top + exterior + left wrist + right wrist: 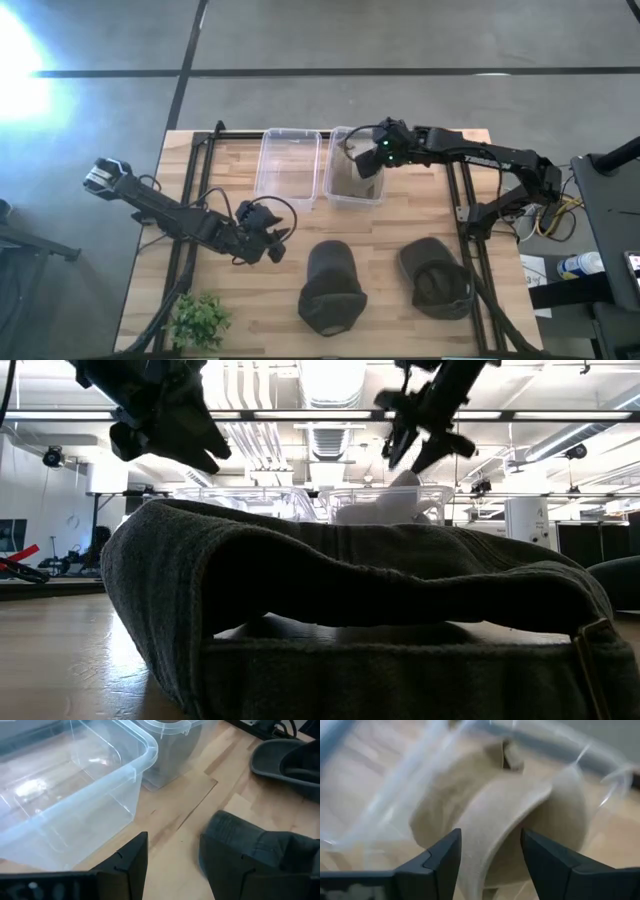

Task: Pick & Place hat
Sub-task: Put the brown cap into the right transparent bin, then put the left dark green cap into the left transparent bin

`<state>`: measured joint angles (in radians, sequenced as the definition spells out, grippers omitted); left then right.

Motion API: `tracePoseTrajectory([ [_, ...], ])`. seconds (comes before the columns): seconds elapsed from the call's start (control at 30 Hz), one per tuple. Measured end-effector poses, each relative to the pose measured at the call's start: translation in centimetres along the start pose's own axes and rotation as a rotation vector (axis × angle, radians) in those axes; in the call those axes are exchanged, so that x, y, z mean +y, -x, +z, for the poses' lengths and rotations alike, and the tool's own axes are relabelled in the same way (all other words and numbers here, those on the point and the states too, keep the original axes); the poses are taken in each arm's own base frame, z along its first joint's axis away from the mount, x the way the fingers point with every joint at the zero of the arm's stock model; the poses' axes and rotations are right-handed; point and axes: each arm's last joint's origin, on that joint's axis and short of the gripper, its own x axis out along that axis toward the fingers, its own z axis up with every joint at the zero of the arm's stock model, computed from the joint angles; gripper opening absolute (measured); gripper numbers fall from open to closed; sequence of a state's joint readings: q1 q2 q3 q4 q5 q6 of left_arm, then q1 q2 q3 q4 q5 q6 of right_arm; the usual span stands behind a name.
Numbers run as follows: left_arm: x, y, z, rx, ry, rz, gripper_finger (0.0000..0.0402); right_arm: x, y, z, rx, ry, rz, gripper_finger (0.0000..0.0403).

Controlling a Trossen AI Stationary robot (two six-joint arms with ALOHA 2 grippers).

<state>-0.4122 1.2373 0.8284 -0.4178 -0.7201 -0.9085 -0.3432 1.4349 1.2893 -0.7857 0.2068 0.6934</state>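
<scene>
While overhead hides it, right gripper (490, 857) spread | tan hat (520, 815) binned | left gripper (172, 865) spread.

Two dark arms, matte black links; the right arm (480, 160) carries white lettering and green lights near its wrist, the left arm (170, 212) a looping black cable.
</scene>
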Motion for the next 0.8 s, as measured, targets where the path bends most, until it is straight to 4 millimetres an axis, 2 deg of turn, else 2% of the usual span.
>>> tracePoseTrajectory([
  [0.2,-0.1,0.0,0.0,0.006,0.073,-0.012,0.0172,0.4,3.9,-0.1,-0.089,0.030,0.079,0.0213],
  [0.37,-0.5,0.2,0.0,0.094,0.154,-0.109,0.0172,1.2,6.7,-2.2,-0.032,0.067,0.179,0.0215],
  [0.47,-1.1,-0.1,0.2,0.126,0.130,-0.189,0.0172,1.9,7.1,-4.3,0.116,0.047,0.207,0.0215],
  [0.57,-1.3,-0.8,0.2,0.118,0.139,-0.188,0.0172,3.3,7.0,-6.5,0.225,0.052,0.221,0.0215],
  [0.8,-1.5,-3.0,-0.9,0.259,0.103,-0.214,0.0172,7.6,4.8,-12.0,0.380,0.134,0.192,0.0215],
])
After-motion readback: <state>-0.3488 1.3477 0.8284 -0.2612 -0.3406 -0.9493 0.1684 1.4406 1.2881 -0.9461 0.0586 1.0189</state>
